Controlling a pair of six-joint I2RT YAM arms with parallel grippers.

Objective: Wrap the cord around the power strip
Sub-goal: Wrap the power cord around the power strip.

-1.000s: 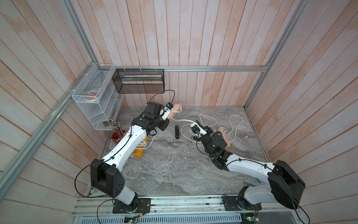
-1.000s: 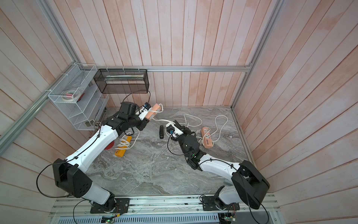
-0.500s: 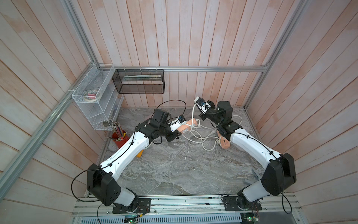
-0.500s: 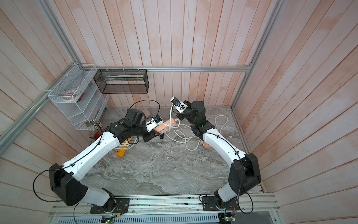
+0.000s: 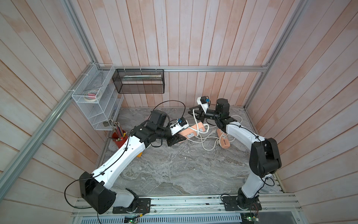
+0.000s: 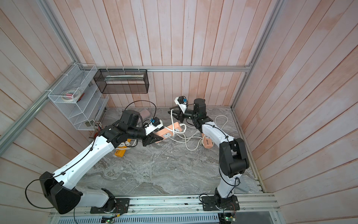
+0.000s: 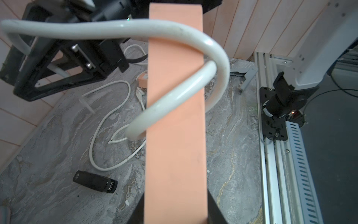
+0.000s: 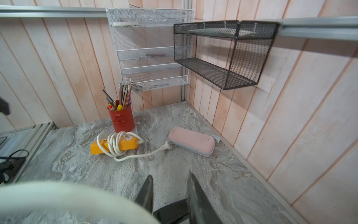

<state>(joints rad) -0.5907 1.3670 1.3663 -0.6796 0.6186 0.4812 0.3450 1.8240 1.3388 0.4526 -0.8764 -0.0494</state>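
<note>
My left gripper (image 5: 175, 140) is shut on one end of a salmon-pink power strip (image 5: 190, 131), holding it off the marble table; in the left wrist view the power strip (image 7: 175, 135) fills the middle between the gripper's (image 7: 175, 213) dark fingers. The white cord (image 7: 174, 33) loops around the strip's far end. More of the cord (image 5: 205, 142) lies in loose loops on the table. My right gripper (image 5: 195, 113) hangs open just behind the strip. In the right wrist view this gripper (image 8: 170, 175) has nothing between its fingers; the blurred cord (image 8: 67, 195) passes beside it.
A second pink strip (image 5: 223, 139) lies by the right arm. At the left stand a red pencil cup (image 8: 122, 120), an orange strip with wound cord (image 8: 114, 145) and a pink case (image 8: 191, 140). A small black device (image 7: 95, 181) lies under the held strip. Wall racks (image 5: 138, 83) hang at the back.
Over the last second both arms brought the strip and the cord together near the back. The right gripper, shut before, now stands open with the cord free of its jaws.
</note>
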